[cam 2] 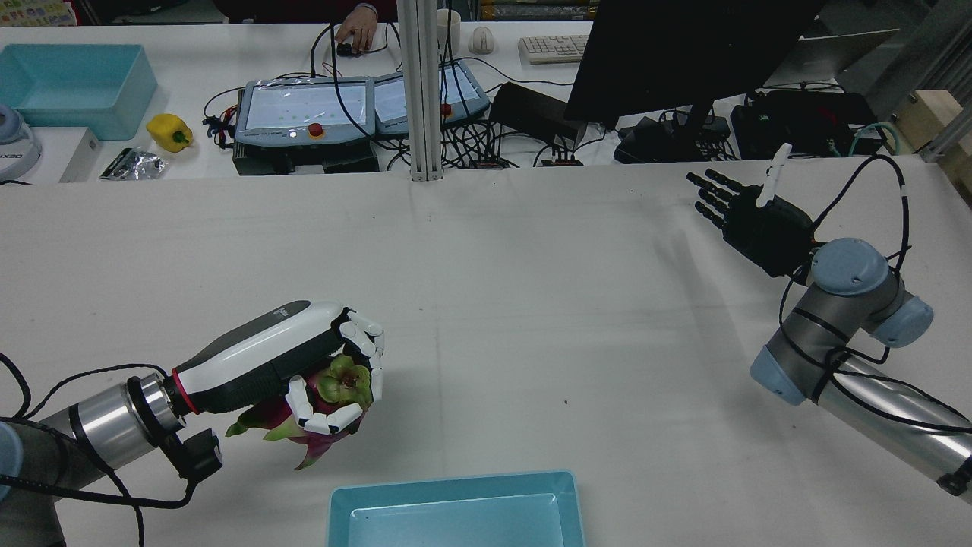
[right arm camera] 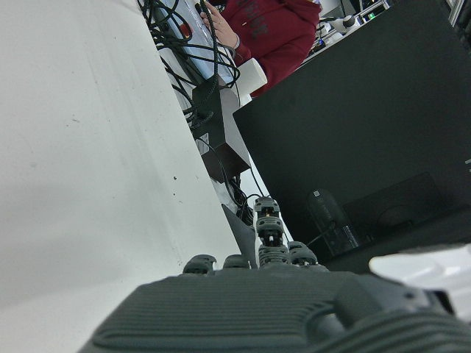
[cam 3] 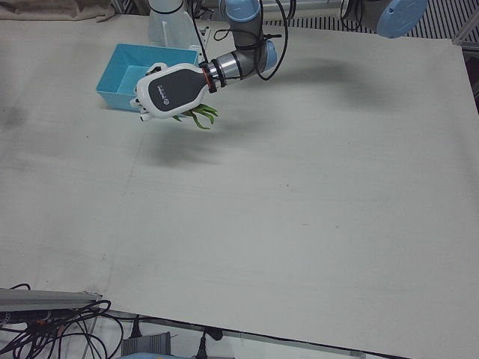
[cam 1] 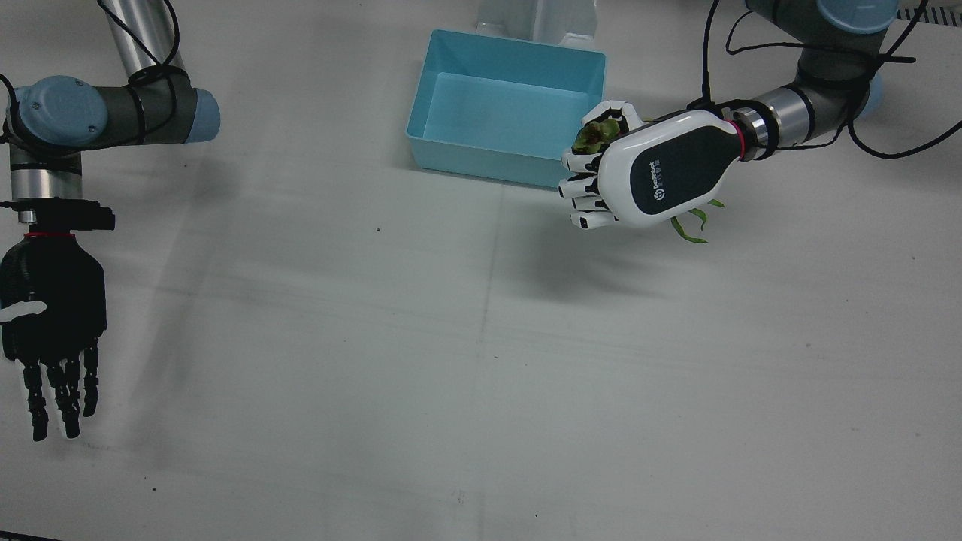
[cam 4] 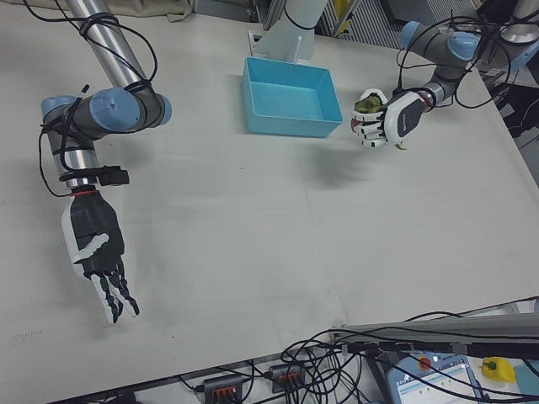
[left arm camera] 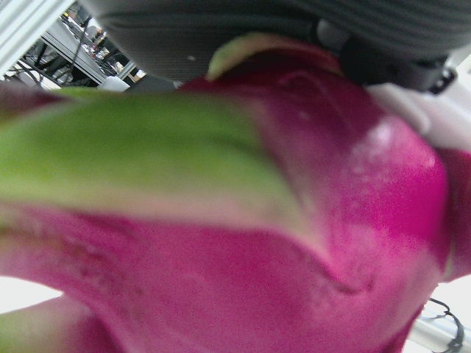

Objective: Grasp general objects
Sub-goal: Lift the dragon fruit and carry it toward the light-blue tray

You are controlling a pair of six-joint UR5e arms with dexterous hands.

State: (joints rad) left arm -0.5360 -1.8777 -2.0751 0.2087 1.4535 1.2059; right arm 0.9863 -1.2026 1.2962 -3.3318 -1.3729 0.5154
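Left hand (cam 2: 304, 368): white-shelled, fingers wrapped around a dragon fruit (cam 2: 334, 395) — held clear of the table (cam 2: 531, 289), shadow cast below on the bare surface.
Dragon fruit: magenta skin and green scales filling the left hand view; greenish crown end poking out between the fingers (cam 1: 590, 176) in the front view, leaf tips trailing under the palm.
Position: just beside the near corner of the blue bin (cam 1: 505, 105), at the side nearest the left arm; seemingly not yet over the opening, though the front view shows the fingertips overlapping the rim.
Blue bin: empty as far as visible, standing upright close to the arms' pedestals.
Right hand (cam 1: 52, 330): black, fingers spread and straight, grasping nothing — parked well apart from the fruit, at the far side of the table.
Step in hand: carry phase, judged from the lifted fruit and the closeness to the bin — grasp done, delivery not yet done.
Next move: likely a short sideways travel over the bin wall, then release; calls for enough height to clear the rim and the trailing scales.
Risk: bulky, irregular fruit — possible slip or catch on the rim.
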